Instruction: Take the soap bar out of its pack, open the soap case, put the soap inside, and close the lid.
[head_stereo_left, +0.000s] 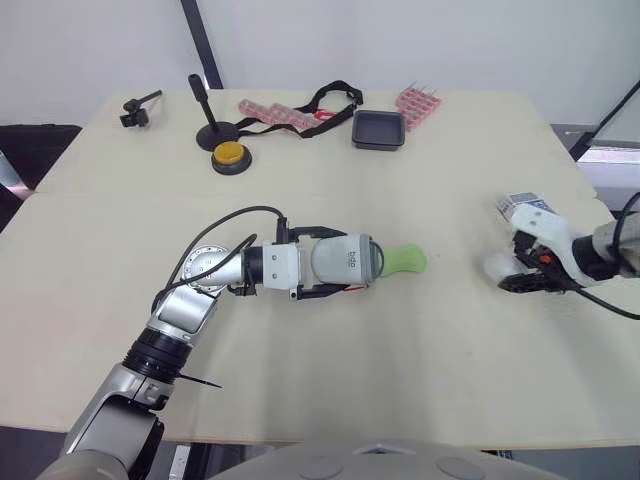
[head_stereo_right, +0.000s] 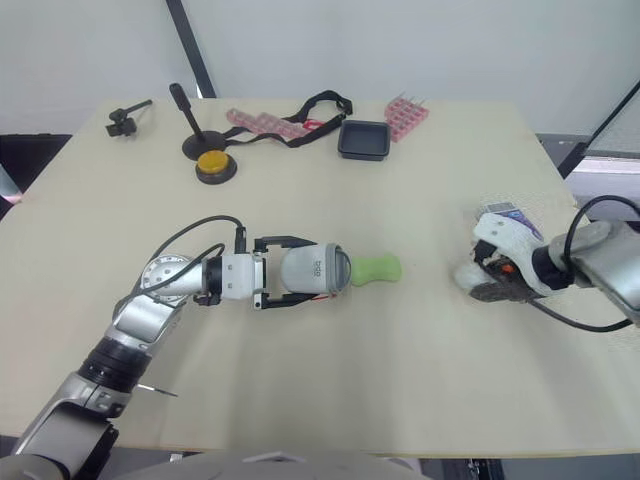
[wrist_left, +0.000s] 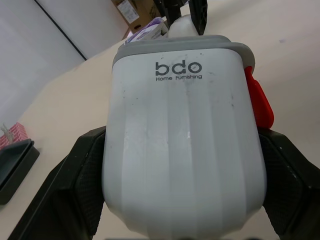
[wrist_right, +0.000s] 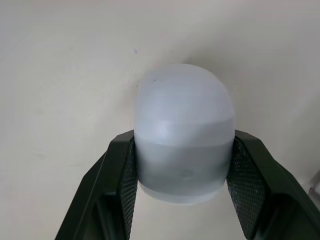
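Tightly, left fingers (wrist_left: 85, 180) around soap case (wrist_left: 182, 150), right fingers (wrist_right: 120, 185) around soap bar (wrist_right: 184, 145) near pack (head_stereo_left: 520, 205).

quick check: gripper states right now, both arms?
Left gripper: closed on the soap case.
Right gripper: closed on the soap bar.

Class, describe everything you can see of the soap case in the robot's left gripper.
The soap case is a rounded box of pale, ribbed plastic with a grey rim, printed "bdo Home Furnishing", and a red tab on one side. It looks shut. It lies level over the table, clamped between the left fingers. A green piece sticks out beyond its far end.
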